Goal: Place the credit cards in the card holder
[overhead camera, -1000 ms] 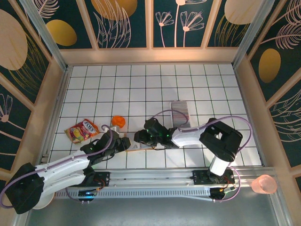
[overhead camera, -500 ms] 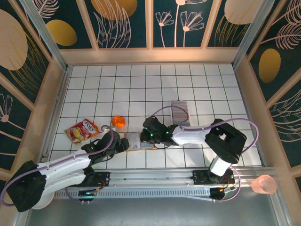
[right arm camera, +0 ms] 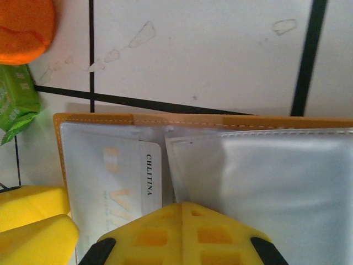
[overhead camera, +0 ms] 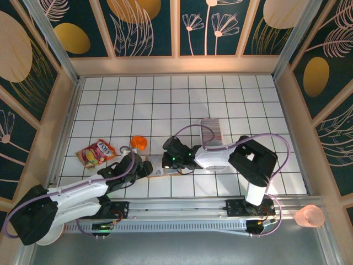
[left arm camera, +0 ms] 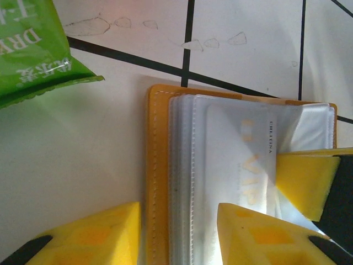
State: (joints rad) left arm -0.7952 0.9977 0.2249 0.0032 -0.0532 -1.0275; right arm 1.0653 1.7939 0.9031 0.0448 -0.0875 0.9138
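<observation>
The card holder point(right arm camera: 165, 119) is lying open on the white-tiled table point(right arm camera: 209, 49), its tan-orange stitched border running along the top and left edges and its clear plastic sleeves spreading across the middle. A pale credit card point(right arm camera: 129, 182) printed "CHLITNA" is sitting inside the left sleeve. The right claw point(right arm camera: 182, 207) is showing its two yellow fingers pressed together, meeting the sleeves at the fold. At lower left, what is probably the left claw point(right arm camera: 36, 219) is touching the holder's left edge. An orange object point(right arm camera: 25, 27) and a green packet point(right arm camera: 16, 96) are lying beyond the holder's top left corner.
</observation>
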